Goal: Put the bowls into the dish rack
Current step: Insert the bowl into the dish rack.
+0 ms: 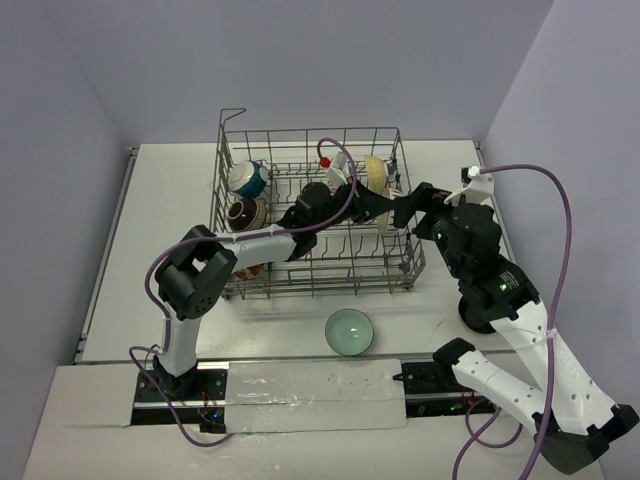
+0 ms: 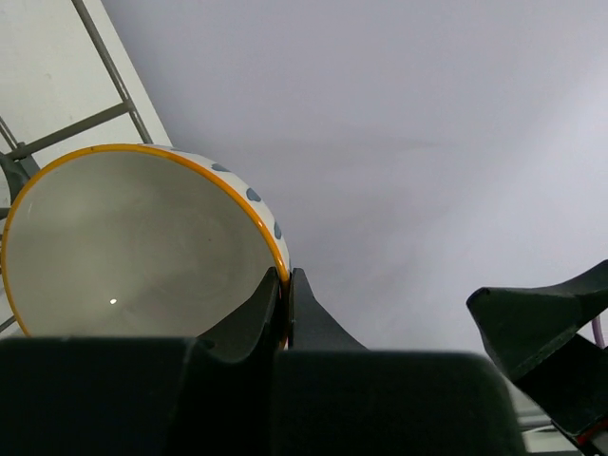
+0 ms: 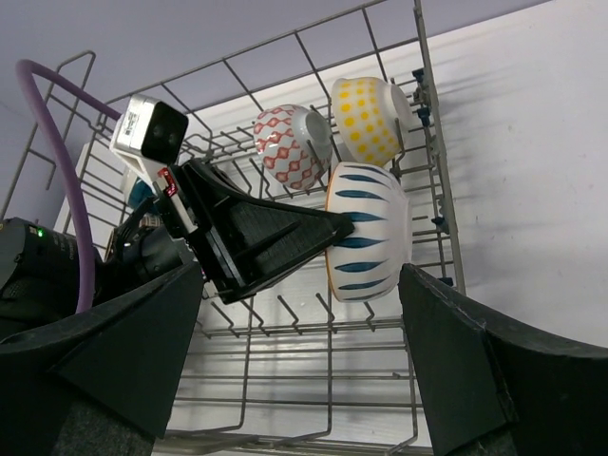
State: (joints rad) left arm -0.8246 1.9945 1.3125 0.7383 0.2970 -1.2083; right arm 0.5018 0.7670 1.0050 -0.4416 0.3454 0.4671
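Closest to the lens, at the bench's (image 1: 170, 200) front edge beyond the arm bases, the pale green bowl (image 1: 350, 331) sits upright on the bare surface. It lies just outside the front wall of the dish rack (image 1: 320, 285), so it is not yet loaded.

Inside the rack, at its left end, a blue-and-white bowl (image 1: 247, 178) leans on its side near the back wall. A dark brown bowl (image 1: 245, 213) stands just in front of it, then a reddish one partly behind the left arm. Toward the back right corner a red-patterned bowl (image 3: 290, 147) and a yellow-dotted bowl (image 3: 370, 119) stand on edge side by side among the tines.

Just in front of those two, against the rack's right wall, the blue-striped bowl (image 3: 375, 237) is tipped on edge. The left gripper (image 2: 286, 275) has its fingers pressed together on the orange rim. Whether the bowl's weight already rests on the tines cannot be told.

Beyond the rack's right wall the right gripper (image 3: 302, 285) hangs with its fingers spread wide, holding nothing and facing the held bowl.

By this count five bowls are racked and a sixth is being seated. Letting go of the striped bowl and fetching the green one appear to be what remains.
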